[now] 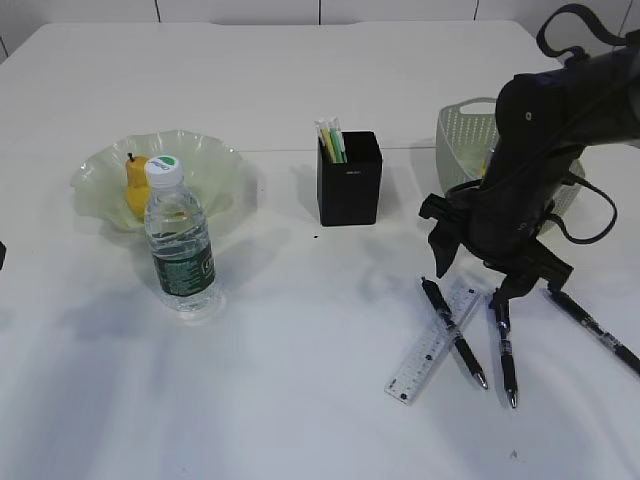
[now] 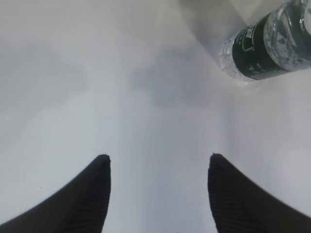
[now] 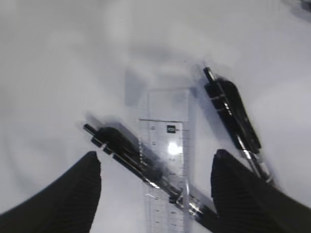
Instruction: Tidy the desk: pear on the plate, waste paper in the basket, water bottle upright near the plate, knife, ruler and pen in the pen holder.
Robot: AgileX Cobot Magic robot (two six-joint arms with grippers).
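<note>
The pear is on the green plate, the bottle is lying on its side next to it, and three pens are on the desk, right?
Almost. The bottle isn't lying down; the exterior view shows it standing upright, cap on top, in front of the plate. The pear is on the plate, and three pens lie on the desk.

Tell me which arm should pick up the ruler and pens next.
Probably the right. Its open gripper hangs directly over the ruler and the pen crossing it. The left gripper, also open, is over bare desk beside the water bottle, far from them.
</note>
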